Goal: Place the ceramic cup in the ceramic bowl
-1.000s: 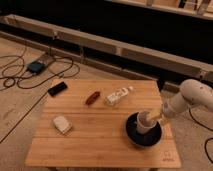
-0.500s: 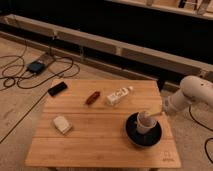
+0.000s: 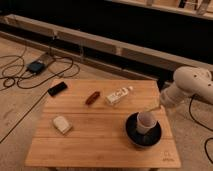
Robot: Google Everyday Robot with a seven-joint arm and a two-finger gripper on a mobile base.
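Wooden slatted table (image 3: 100, 140) | near right: ceramic bowl (image 3: 144, 134), ceramic cup (image 3: 146, 121) standing inside | near left: flat whitish block (image 3: 62, 124) | centre: reddish-brown oblong item (image 3: 92, 97), clear bottle with white label (image 3: 118, 95) beside it | far left corner: black phone (image 3: 57, 88) | gripper (image 3: 159, 109) just beyond bowl's far right rim

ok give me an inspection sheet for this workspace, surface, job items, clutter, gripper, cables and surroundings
Surface: light slatted wooden table.
Job's things: pale ceramic cup stands upright inside dark round ceramic bowl, near the table's right edge.
Clutter: flat whitish block, small reddish-brown oblong item, clear bottle with white label, black flat device at the table's far left corner.
Gripper: gripper on the white arm, just right of the cup, above the table's right edge.
Cables: black cables looped on the floor, left, by a dark box.
Surroundings: low ledges and dark wall behind.
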